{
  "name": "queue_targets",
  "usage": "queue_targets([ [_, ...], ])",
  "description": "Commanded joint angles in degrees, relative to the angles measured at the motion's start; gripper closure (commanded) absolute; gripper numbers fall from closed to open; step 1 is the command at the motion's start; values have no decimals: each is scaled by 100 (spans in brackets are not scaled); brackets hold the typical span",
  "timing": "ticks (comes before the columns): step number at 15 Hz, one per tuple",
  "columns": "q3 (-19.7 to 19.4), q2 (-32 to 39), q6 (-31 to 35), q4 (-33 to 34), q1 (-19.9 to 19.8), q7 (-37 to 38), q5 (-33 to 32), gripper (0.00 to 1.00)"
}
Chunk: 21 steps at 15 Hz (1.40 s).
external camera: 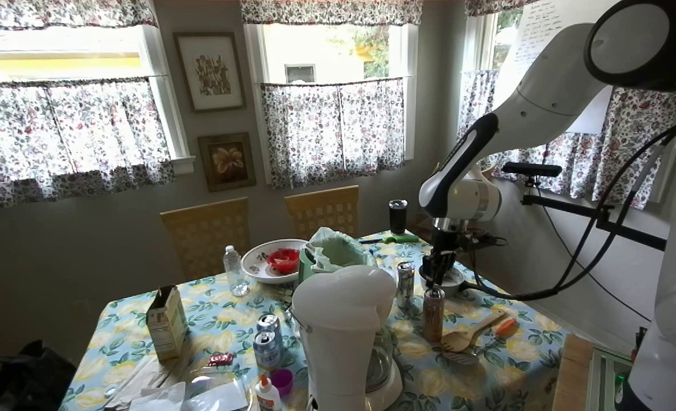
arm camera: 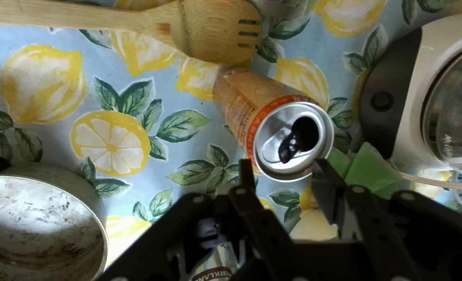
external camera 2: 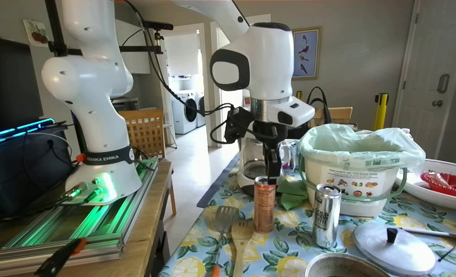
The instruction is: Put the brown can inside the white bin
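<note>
The brown can (external camera 2: 264,207) stands upright on the lemon-print tablecloth in both exterior views (external camera: 433,319). In the wrist view its tan-orange side (arm camera: 246,95) and open silver lid show. The white bin (external camera 2: 316,171) has a pale green liner over its rim and a green handle. In an exterior view its lower part is hidden behind the coffee maker, and its liner (external camera: 343,251) shows. My gripper (arm camera: 283,168) points down at the top of the can, also in both exterior views (external camera: 434,279) (external camera 2: 273,179). Its fingers are apart at the lid's near edge, not closed on it.
A silver can (external camera 2: 327,215) stands between the brown can and the bin. A wooden fork (external camera 2: 241,234) and a metal spatula (external camera 2: 226,217) lie beside the brown can. A white coffee maker (external camera: 343,325), a pot (arm camera: 39,230) and a pot lid (external camera 2: 393,248) are close by.
</note>
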Motion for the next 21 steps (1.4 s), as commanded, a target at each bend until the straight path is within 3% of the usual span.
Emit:
queue_targets([
  [1,118,49,-5,73,-84,-271,183,57],
  [2,126,51,-7,72,-82,-293,186,65],
  [4,142,53,-11,70,-79,-323,187,70],
  [14,163,70,-9,61,-78,-391,163,62],
  [21,171,70,-17,43,-78,-435,178,65],
])
